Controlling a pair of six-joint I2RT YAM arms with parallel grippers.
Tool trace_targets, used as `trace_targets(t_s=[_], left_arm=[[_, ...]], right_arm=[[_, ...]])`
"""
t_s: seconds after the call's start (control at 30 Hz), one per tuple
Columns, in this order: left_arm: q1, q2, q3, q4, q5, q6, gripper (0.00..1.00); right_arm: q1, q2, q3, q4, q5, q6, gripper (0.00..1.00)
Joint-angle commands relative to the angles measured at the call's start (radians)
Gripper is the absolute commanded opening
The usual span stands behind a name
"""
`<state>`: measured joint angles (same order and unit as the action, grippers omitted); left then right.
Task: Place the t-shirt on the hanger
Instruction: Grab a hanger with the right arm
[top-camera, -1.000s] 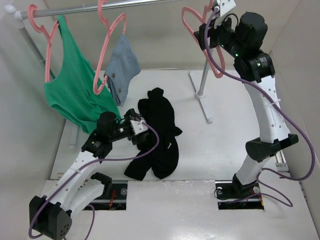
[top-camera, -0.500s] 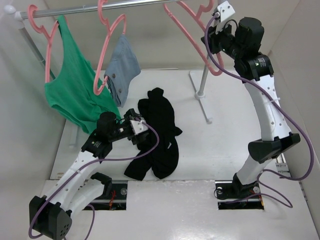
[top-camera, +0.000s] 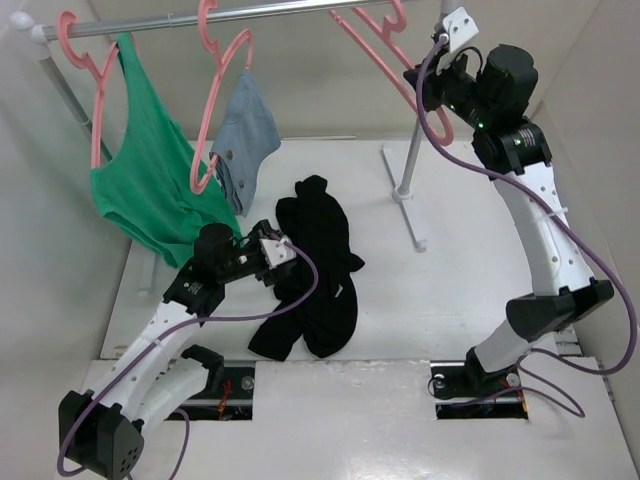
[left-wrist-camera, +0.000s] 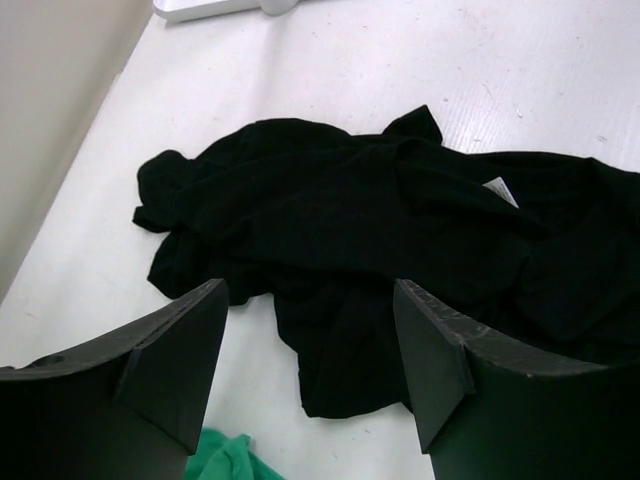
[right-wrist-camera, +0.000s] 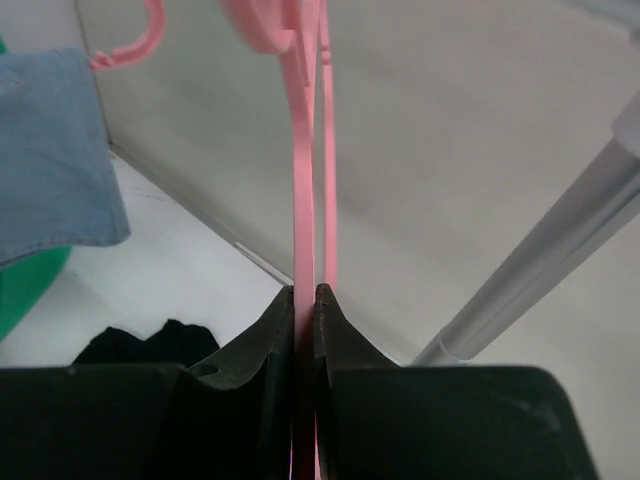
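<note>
Jaws of the right gripper (right-wrist-camera: 304, 296) are pinched together on the hanger (right-wrist-camera: 304, 180). In the right wrist view the thin pink plastic runs straight up from between the two black fingers. Seen from above, the right arm reaches high at the far right. There the hanger (top-camera: 380, 60) slants from the right gripper (top-camera: 420, 95) up and to the left toward the rail (top-camera: 150, 22). Its hook end lies at the rail, but whether it rests on the rail cannot be told. The upright post (top-camera: 408, 160) of the rack stands just below the gripper, at the far right of the table (top-camera: 450, 300).

The t-shirt (top-camera: 315, 270) lies crumpled on the table near the middle, a long black heap running from far to near, well apart from the hanger. The left gripper (top-camera: 276, 250) hovers at the heap's left edge, well above the table. In the left wrist view the left gripper (left-wrist-camera: 310, 300) has its jaws wide apart, gripping nothing. The t-shirt (left-wrist-camera: 350, 230) is spread out beyond the fingertips, and its white neck label (left-wrist-camera: 503, 190) shows on the right side of the heap.

At the far left, two other pink hangers hang from the rail. One bears the green tank top (top-camera: 145, 190). The next bears the grey-blue garment (top-camera: 245, 135), just to the right of the tank top. The tank top's lower edge comes down close to the left arm.
</note>
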<state>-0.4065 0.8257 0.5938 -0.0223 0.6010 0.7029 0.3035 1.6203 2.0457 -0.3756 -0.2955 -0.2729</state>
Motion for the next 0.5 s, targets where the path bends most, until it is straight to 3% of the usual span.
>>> trace_targets(t_s=[0.0,0.27,0.4,0.47], left_arm=[[-0.005,0.016,0.044,0.033,0.01,-0.06,0.63],[-0.005,0.137,0.124,0.002,-0.026,-0.108,0.62],[-0.015,0.205,0.207,-0.065,-0.026,-0.073,0.61],[-0.035,0.242,0.25,-0.137,-0.041,-0.042,0.62]], right_arm=[[0.051,-0.106,-0.01,0.171,-0.04,-0.002,0.0],[0.117,-0.129,-0.062,0.181,-0.04,-0.095,0.0],[0.117,-0.175,-0.18,0.162,-0.087,-0.104,0.0],[0.117,-0.25,-0.352,0.162,-0.096,-0.104,0.0]])
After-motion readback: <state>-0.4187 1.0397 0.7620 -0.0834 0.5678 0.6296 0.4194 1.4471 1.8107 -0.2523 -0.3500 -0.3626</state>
